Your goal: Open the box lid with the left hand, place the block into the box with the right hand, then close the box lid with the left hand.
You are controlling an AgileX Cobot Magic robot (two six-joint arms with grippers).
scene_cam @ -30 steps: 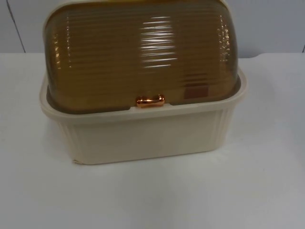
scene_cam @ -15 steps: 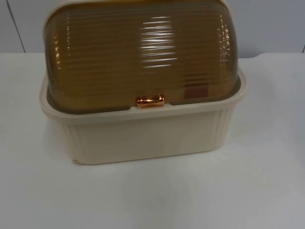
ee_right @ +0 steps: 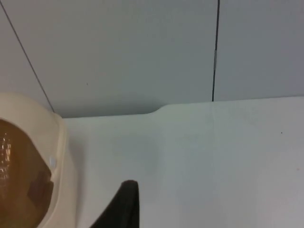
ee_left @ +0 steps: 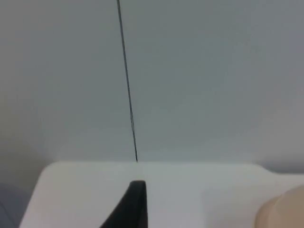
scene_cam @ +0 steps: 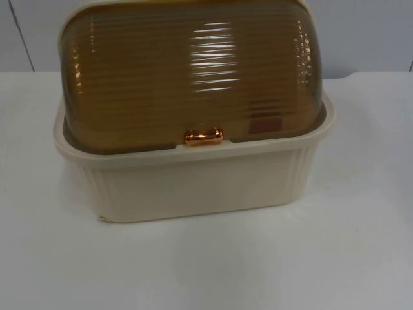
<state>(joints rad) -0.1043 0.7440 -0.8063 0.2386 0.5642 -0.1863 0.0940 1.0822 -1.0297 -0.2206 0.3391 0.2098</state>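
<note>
A cream box [scene_cam: 193, 187] stands in the middle of the table in the top view. Its ribbed amber lid [scene_cam: 193, 77] is down, with a copper handle [scene_cam: 203, 136] at the front rim. A dark reddish block [scene_cam: 265, 124] shows through the lid inside the box, at its right side. My left gripper [ee_left: 135, 204] hangs over bare table beside a corner of the box [ee_left: 285, 211], apart from it. Off the other side of the box [ee_right: 61, 156], my right gripper [ee_right: 126, 204] stands open and holds nothing. The block [ee_right: 40, 187] shows there through the lid [ee_right: 14, 180].
The white table [scene_cam: 206, 271] runs wide in front of the box and to both sides. A grey partition wall [scene_cam: 374, 32] closes the far edge, close behind the box.
</note>
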